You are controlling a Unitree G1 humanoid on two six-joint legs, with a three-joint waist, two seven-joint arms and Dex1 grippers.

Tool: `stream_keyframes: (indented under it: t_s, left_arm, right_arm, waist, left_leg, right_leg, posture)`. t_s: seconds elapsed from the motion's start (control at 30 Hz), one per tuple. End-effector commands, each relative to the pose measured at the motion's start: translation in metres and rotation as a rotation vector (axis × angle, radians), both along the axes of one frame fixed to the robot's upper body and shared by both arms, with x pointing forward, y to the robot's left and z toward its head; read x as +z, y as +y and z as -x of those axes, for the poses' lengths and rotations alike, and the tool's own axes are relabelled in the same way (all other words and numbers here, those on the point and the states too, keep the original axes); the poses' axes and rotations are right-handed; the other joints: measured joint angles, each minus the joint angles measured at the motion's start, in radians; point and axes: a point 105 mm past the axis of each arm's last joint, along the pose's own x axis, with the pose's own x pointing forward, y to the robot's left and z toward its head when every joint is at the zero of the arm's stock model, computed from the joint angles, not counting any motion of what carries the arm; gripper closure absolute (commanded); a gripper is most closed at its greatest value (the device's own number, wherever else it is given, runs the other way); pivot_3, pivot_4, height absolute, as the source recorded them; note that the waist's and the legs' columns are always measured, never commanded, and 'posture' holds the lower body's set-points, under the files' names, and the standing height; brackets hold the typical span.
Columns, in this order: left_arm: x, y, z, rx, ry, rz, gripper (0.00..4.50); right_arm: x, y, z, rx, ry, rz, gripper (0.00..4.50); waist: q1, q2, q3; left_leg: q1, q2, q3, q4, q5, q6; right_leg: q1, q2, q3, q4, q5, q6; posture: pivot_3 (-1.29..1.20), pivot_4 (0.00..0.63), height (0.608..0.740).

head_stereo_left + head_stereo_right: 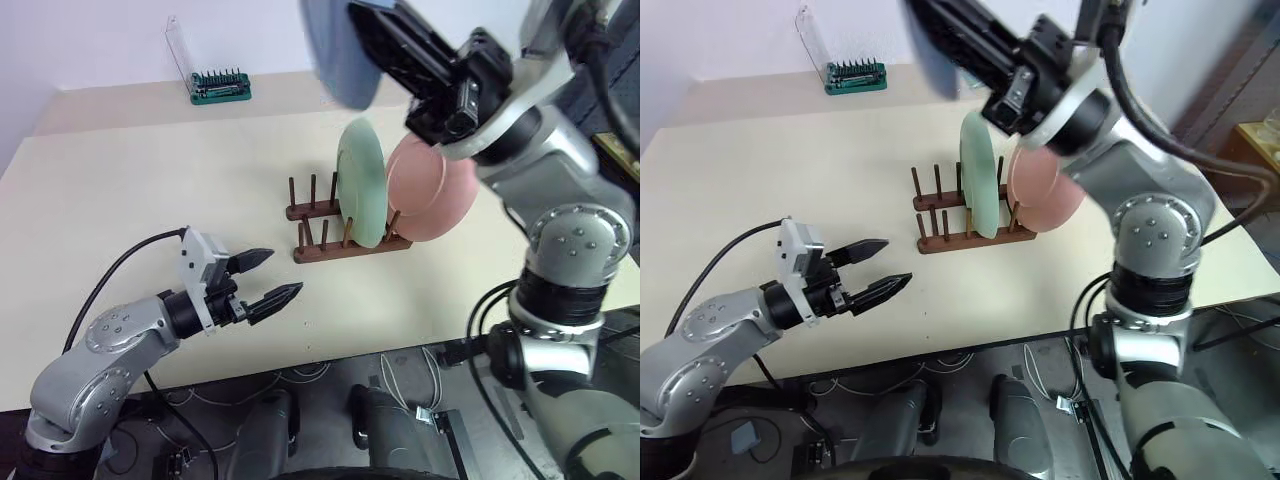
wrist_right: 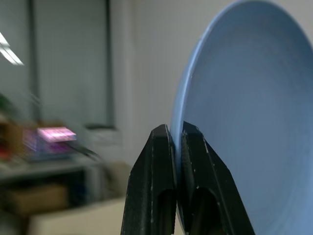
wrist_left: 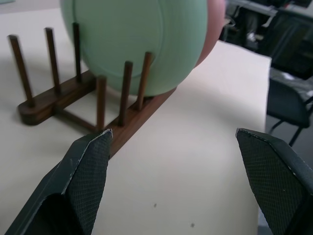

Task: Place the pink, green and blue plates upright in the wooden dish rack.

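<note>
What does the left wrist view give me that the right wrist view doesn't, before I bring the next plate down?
Left wrist view: the dark brown wooden dish rack on the cream table, the pale mint green plate standing upright between its pegs, the salmon pink plate behind it, and the open left hand.

Right wrist view: the right hand pinching the rim of the light blue plate, raised in the air.

Both: no object in common.

head views above table (image 1: pixel 120 200), wrist views close on plates

Green bit holder (image 1: pixel 221 87) (clear lid raised) on cream table (image 1: pixel 150 190).
</note>
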Motion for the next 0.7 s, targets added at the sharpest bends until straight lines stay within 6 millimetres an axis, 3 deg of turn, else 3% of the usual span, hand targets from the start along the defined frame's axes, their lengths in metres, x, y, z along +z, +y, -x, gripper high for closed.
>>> stream_keyframes:
  t_s: [0.03, 0.17, 0.7]
  left_arm:
    - [0.011, 0.004, 0.003, 0.014, -0.066, -0.016, 0.33]
    - [0.011, 0.005, 0.005, 0.02, -0.064, -0.018, 0.33]
    - [0.012, 0.006, 0.006, 0.012, -0.064, -0.027, 0.33]
  right_arm:
    - [-0.005, 0.004, -0.006, 0.003, 0.152, -0.048, 4.47]
    - [-0.038, 0.013, -0.022, 0.006, 0.381, -0.043, 4.47]
    - [-0.065, 0.015, -0.03, -0.049, 0.56, -0.002, 4.47]
  waist:
    - [0.001, 0.0, 0.0]
    - [0.0, 0.0, 0.0]
    - [-0.001, 0.001, 0.0]
  left_leg:
    - [0.0, 0.0, 0.0, 0.0, 0.0, 0.0]
    - [-0.001, -0.001, 0.0, -0.001, 0.0, -0.001]
    - [-0.002, -0.001, 0.001, -0.002, 0.0, 0.0]
  right_leg:
    - [0.0, 0.0, 0.0, 0.0, 0.0, 0.0]
    - [0.0, -0.002, 0.0, -0.001, 0.0, 0.0]
    - [-0.002, -0.001, 0.0, -0.001, 0.0, 0.0]
  posture:
    - [0.0, 0.15, 0.74]
    - [0.0, 0.15, 0.74]
    - [0.0, 0.15, 0.74]
